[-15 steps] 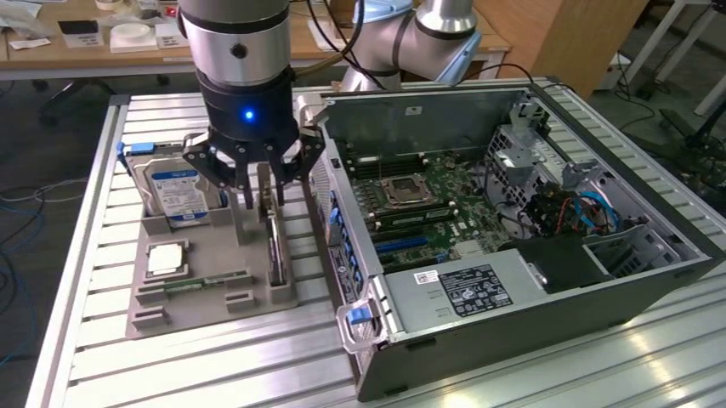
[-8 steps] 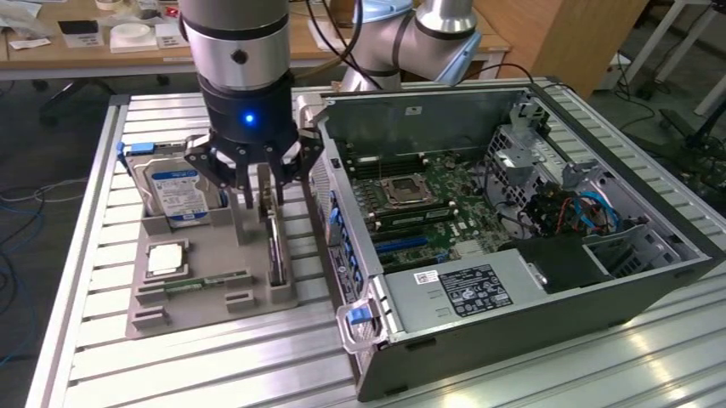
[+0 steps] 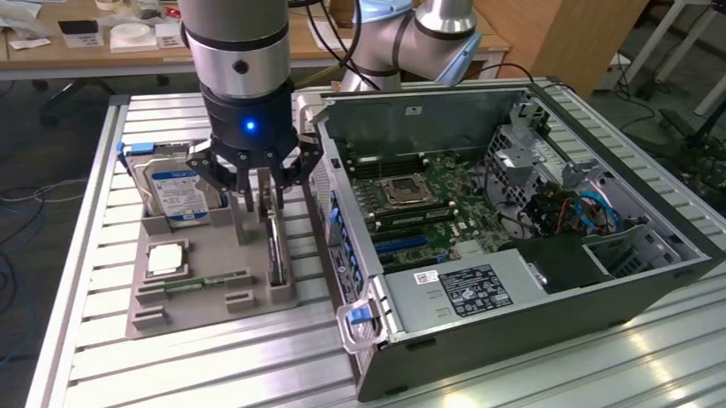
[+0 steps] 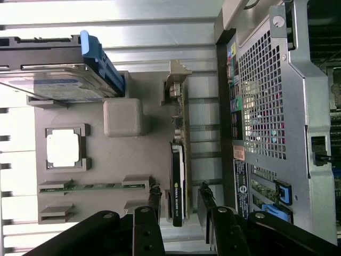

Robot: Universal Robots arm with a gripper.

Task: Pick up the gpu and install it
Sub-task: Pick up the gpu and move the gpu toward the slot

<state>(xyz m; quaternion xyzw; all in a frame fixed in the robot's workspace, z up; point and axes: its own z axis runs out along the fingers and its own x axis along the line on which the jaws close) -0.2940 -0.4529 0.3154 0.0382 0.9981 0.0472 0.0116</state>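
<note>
Gripper (image 3: 262, 202) hangs over the grey holder tray (image 3: 216, 302), at 9 o'clock from the open computer case (image 3: 545, 314) in the exterior view. The arm above it is cut off by the frame edge.

The gpu (image 3: 278, 251) stands on edge in the tray's slot on the side nearest the case, outside the case and not yet installed. In the exterior view its far end is hidden behind the gripper, so only the near dark part shows. In the wrist view the gpu (image 4: 178, 160) shows edge-on, with its silver bracket (image 4: 176, 80) at the far end. The print on its shroud is small but reads NVIDIA.

In the wrist view the fingers (image 4: 154, 200) are spread, one on each side of the card. There is a visible gap on both sides and no contact with it. The finger bases are cut off at the frame edge.

Also in the tray:
- The hard drive (image 3: 176, 191) is at 11 o'clock, upright, and partly covered by the gripper.
- The cpu (image 3: 167, 257) lies flat at 9 o'clock.
- The memory stick (image 3: 210, 280) is just below it toward 6 o'clock. It is thin and hard to make out.

The tray rests on the slotted table (image 3: 227, 365). In the wrist view the case's rear grille (image 4: 272, 106) stands just beside the tray, and its port labels are unreadable.
</note>
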